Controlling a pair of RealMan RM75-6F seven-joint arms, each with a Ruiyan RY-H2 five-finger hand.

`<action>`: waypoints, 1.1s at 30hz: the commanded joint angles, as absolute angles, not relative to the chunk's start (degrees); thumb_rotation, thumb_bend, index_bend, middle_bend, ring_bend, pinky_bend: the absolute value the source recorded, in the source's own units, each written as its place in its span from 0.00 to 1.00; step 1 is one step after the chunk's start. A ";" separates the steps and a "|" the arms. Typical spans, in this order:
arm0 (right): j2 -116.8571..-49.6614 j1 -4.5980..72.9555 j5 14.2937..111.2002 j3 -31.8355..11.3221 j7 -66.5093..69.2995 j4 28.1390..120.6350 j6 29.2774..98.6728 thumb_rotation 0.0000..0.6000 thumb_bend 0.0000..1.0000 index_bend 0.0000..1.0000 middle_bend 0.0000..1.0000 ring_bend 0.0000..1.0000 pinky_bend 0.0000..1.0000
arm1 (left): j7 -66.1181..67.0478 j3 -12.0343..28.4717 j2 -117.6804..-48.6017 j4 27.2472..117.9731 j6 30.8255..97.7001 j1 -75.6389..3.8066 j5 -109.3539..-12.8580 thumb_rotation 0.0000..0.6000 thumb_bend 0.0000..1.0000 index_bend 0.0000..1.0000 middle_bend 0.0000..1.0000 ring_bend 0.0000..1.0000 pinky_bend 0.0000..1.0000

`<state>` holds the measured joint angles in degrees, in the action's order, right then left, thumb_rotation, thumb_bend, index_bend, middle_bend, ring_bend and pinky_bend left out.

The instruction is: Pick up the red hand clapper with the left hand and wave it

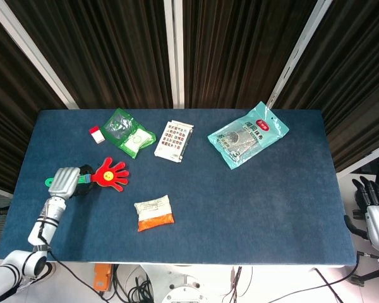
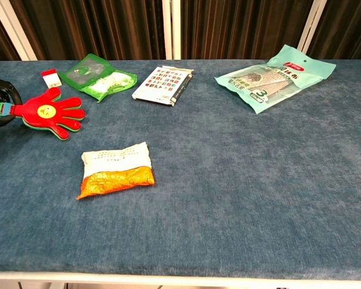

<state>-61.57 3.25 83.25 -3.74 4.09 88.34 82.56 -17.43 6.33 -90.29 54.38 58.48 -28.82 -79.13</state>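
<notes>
One relation matters: the red hand clapper (image 1: 110, 175) runs lengthwise out of my left hand (image 1: 66, 182), handle in my grip, palm end pointing away to the right and a touch toward the far edge. My fingers are wrapped round the green handle; the chest view shows only dark fingertips at the frame edge. Clapper looks lifted just off the tabletop (image 1: 252, 202), roughly level, though I can't be sure of the clearance.

Landmark = clapper. Nearest me, right of it: the orange-and-white snack packet (image 1: 155, 213), apart from it. Beyond the clapper: green pouch (image 1: 127, 132) with a small red-and-white box (image 1: 96, 134) beside it. Further right of those: printed card pack (image 1: 174, 140), then the teal bag (image 1: 247, 134), well apart.

My right hand (image 1: 374, 205) is off the tabletop at the far right edge, fingers spread, holding nothing. Left is the only hand near.

Judgement: pickup done, waving next. Swing axis crosses the handle; the green pouch is the closest thing to clip.
</notes>
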 commanded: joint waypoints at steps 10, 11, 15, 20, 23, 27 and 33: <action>-61.46 3.35 83.07 -3.87 3.40 88.79 82.49 1.00 0.27 0.00 0.00 0.00 0.00 | -28.69 6.74 -90.71 51.89 61.94 -28.79 -81.43 1.00 0.25 0.05 1.00 1.00 1.00; -61.48 3.35 83.09 -3.82 3.33 88.80 82.44 1.00 0.27 0.00 0.00 0.00 0.00 | -29.10 6.71 -90.56 52.04 62.11 -28.78 -81.57 1.00 0.25 0.04 1.00 1.00 1.00; -61.64 3.38 83.06 -3.79 3.01 88.95 82.37 1.00 0.27 0.00 0.00 0.00 0.00 | -30.67 6.52 -89.95 52.74 62.66 -28.69 -82.04 1.00 0.24 0.01 1.00 1.00 1.00; -61.65 3.34 83.01 -3.78 2.80 89.06 82.42 1.00 0.28 0.00 0.00 0.00 0.00 | -31.37 7.08 -89.80 53.39 63.49 -28.46 -81.54 1.00 0.23 0.17 1.00 1.00 1.00; -61.71 3.39 83.02 -3.78 2.71 89.06 82.36 1.00 0.28 0.00 0.00 0.00 0.00 | -32.27 8.36 -90.19 54.11 64.27 -28.12 -80.16 1.00 0.23 0.60 1.00 1.00 1.00; -61.83 3.49 82.87 -3.75 2.73 88.95 82.04 1.00 0.28 0.00 0.00 0.00 0.00 | -35.53 10.05 -90.29 55.98 64.59 -27.61 -78.27 1.00 0.23 0.97 1.00 1.00 1.00; -61.96 3.54 82.93 -3.70 2.69 88.93 81.95 1.00 0.28 0.00 0.00 0.00 0.00 | -40.24 11.19 -88.10 59.53 63.41 -27.48 -77.35 1.00 0.30 1.00 1.00 1.00 1.00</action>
